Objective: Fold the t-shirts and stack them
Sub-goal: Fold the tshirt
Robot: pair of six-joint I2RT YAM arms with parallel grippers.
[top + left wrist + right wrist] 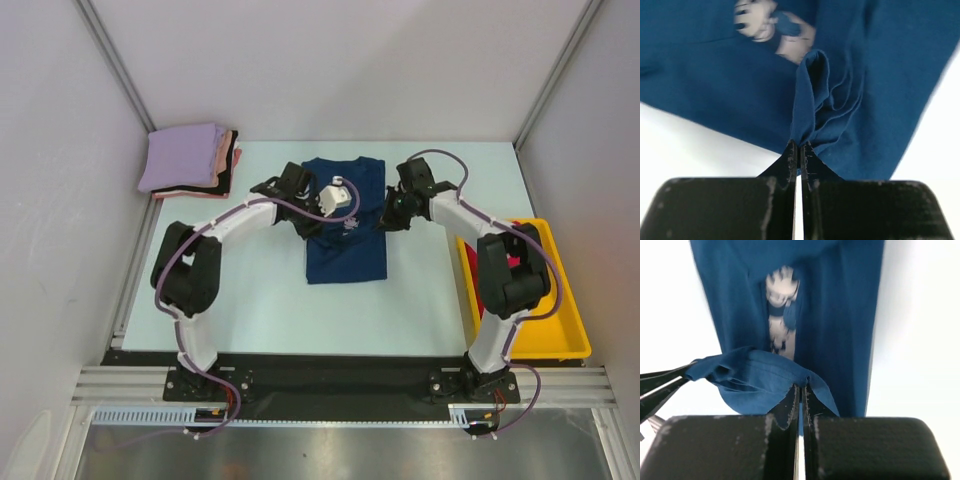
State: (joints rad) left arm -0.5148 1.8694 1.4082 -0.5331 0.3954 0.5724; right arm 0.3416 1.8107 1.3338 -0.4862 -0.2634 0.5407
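The navy blue t-shirt (345, 235) lies in a long narrow fold at the table's middle, its white mouse print (771, 27) showing. My left gripper (303, 222) is shut on a pinch of the shirt's left edge (807, 95) and holds it raised. My right gripper (385, 222) is shut on the shirt's right edge (755, 377), also lifted. Both grippers sit at the shirt's two sides, about mid-length. A stack of folded shirts, lavender (183, 156) on top with pink and dark ones under it, sits at the far left corner.
A yellow plastic tray (550, 330) stands at the table's right edge beside my right arm, with something red inside. White walls and metal posts close in the back and sides.
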